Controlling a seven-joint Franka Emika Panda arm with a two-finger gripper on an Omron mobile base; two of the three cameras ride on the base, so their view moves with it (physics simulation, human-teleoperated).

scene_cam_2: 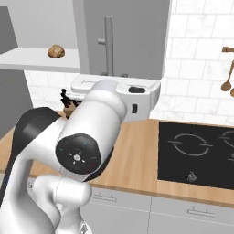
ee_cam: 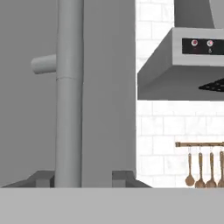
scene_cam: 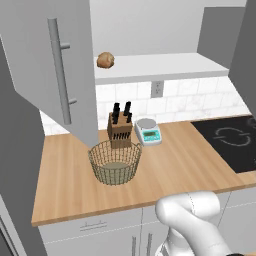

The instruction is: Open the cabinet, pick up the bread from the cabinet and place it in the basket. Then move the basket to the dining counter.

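The cabinet (scene_cam: 50, 65) doors are standing open, the bread roll (scene_cam: 105, 60) sitting on its pale shelf (scene_cam: 160, 66) while the wire basket (scene_cam: 115, 161) is waiting empty on the wood counter (scene_cam: 70, 180) beside the knife block (scene_cam: 120, 127) — gripper (ee_cam: 83, 178) fingers spread either side of the bar handle (ee_cam: 69, 87), not clamped.

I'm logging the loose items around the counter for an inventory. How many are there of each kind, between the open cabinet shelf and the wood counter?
bread: 1, on the cabinet shelf
basket: 1, on the counter
knife block: 1
scale: 1
Total: 4
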